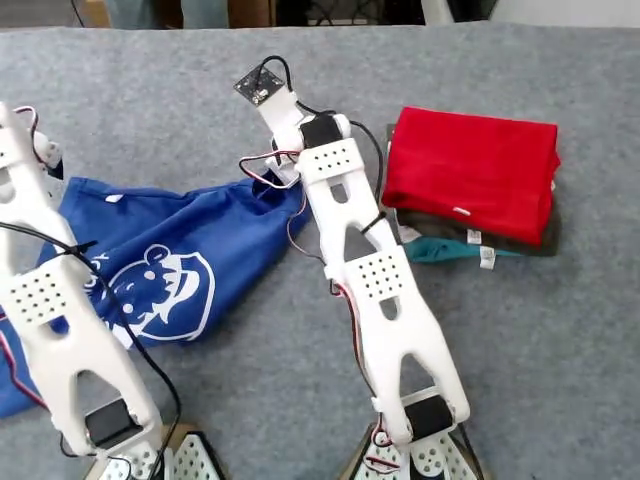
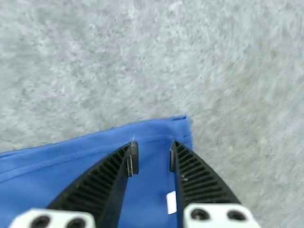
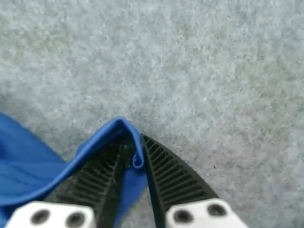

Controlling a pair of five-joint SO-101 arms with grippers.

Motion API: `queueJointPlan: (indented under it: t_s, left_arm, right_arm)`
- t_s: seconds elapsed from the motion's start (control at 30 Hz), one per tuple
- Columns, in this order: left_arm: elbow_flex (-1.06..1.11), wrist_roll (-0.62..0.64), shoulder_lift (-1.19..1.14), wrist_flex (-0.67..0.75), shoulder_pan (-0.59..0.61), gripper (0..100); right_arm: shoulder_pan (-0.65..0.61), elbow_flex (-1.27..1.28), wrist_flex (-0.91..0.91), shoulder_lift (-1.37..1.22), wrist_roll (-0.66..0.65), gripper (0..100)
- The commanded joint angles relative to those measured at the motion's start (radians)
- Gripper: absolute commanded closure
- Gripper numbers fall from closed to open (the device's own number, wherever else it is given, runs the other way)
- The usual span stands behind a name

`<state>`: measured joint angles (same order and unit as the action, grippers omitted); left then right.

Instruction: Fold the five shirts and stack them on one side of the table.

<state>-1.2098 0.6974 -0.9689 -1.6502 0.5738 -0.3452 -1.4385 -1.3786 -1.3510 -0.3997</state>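
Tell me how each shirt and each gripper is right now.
Blue shirt: unfolded, rumpled, one edge pinched.
Red shirt: folded, top of the stack.
Dark shirt: folded, under the red one.
Teal shirt: folded, bottom of the stack.
Left gripper: open, over the blue shirt's corner.
Right gripper: shut on the blue shirt.

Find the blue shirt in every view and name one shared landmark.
High view: blue shirt spread across the left side.
Left wrist view: its hemmed corner lies below the open left gripper.
Right wrist view: a fold is pinched in the right gripper.
Shared landmark: the grey table cover.
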Motion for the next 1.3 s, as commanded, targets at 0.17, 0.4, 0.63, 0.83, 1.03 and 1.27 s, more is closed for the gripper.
queueJointPlan:
  t_s: [0.17,0.4,0.63,0.83,1.03,1.27]
  left_arm:
    - [-0.191,0.029,-0.144,0.06,-0.035,84]
    - [-0.197,0.052,-0.189,0.133,-0.056,84]
    - [-0.193,0.066,-0.193,0.135,-0.058,84]
    - [-0.193,0.066,-0.222,0.15,-0.058,84]
    - [-0.202,0.066,-0.301,0.149,-0.048,84]
    - [-0.203,0.058,-0.298,0.152,-0.053,89]
  right_arm:
    - [-0.002,-0.035,-0.005,0.002,0.005,98.4]
    - [-0.002,-0.035,-0.003,0.002,0.003,98.4]
    - [-0.002,-0.035,-0.003,0.002,0.002,98.4]
    - [-0.002,-0.035,-0.003,0.002,0.002,98.4]
    - [-0.002,-0.035,-0.002,0.002,0.002,98.4]
    - [-0.002,-0.035,-0.002,0.002,0.002,98.4]
